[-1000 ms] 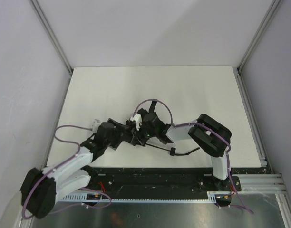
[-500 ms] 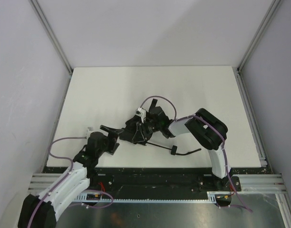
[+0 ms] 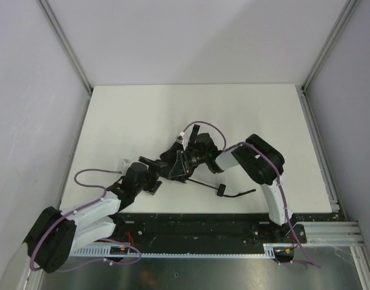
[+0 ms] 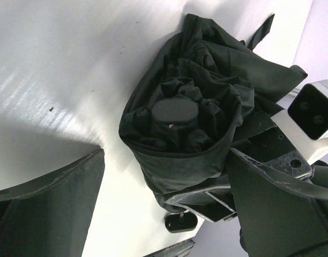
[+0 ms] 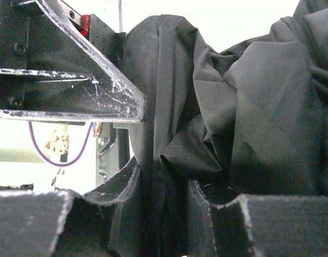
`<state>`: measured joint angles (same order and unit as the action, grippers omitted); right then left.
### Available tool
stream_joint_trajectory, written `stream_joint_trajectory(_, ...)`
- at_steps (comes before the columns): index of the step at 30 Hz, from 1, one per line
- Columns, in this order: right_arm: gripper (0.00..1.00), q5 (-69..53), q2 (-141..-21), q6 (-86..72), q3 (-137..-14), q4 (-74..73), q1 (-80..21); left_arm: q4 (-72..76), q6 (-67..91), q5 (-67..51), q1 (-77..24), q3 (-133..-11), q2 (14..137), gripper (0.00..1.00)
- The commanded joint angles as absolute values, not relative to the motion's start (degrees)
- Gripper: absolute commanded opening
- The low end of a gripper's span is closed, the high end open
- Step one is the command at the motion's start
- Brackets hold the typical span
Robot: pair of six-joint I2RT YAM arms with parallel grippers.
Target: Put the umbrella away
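Centre of frame: the left gripper (image 3: pixel 156 174), jaws spread wide, has swung back toward the umbrella (image 3: pixel 176 167); the right gripper (image 5: pixel 161 184) stays clenched on its fabric — two-handed folding of the canopy looks set to resume.

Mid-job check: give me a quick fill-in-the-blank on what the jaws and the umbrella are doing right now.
1. The jaws of the right gripper are ___ on the umbrella fabric.
2. The jaws of the left gripper are ___, with the umbrella just ahead of them.
3. The strap lies on the table, nearer the ___ arm's base.
Missing words: shut; open; right.
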<state>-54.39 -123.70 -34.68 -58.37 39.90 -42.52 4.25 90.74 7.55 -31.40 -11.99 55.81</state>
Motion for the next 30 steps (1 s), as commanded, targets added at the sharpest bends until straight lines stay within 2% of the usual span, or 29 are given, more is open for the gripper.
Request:
stream_joint_trajectory(1,0.0,-53.0,-131.6,-38.1,-53.6,24.1,-43.1,5.5,94.7,15.1,-33.9,-12.4,60.1,0.97)
stream_joint_trajectory(6,0.0,-54.3,-131.8,-37.7,-54.1,23.5,-43.2,8.6,92.8,20.4,-34.2,-13.4,65.4,0.85)
stream_joint_trajectory(13,0.0,-55.3,-131.5,-37.7,-54.7,23.0,-44.1,16.1,89.9,22.9,-34.2,-13.9,72.3,0.59)
stream_joint_trajectory(15,0.0,-55.3,-131.2,-37.5,-54.9,22.5,-44.2,17.7,88.1,22.8,-34.2,-14.2,73.1,0.47)
stream_joint_trajectory(18,0.0,-55.0,-130.2,-36.7,-55.1,21.5,-44.1,18.4,85.6,22.9,-34.2,-14.2,72.9,0.23)
stream_joint_trajectory(20,0.07,-53.5,-128.5,-35.1,-55.6,19.2,-43.8,18.5,85.1,22.4,-34.2,-13.5,72.3,0.13)
stream_joint_trajectory(23,0.26,-49.6,-124.5,-31.2,-57.7,13.3,-43.3,18.4,84.9,19.2,-34.2,-12.7,71.7,0.03)
stream_joint_trajectory(30,0.6,-40.6,-109.7,-22.7,-60.7,5.7,-40.8,12.1,83.8,16.6,-34.1,-13.4,71.0,0.0)
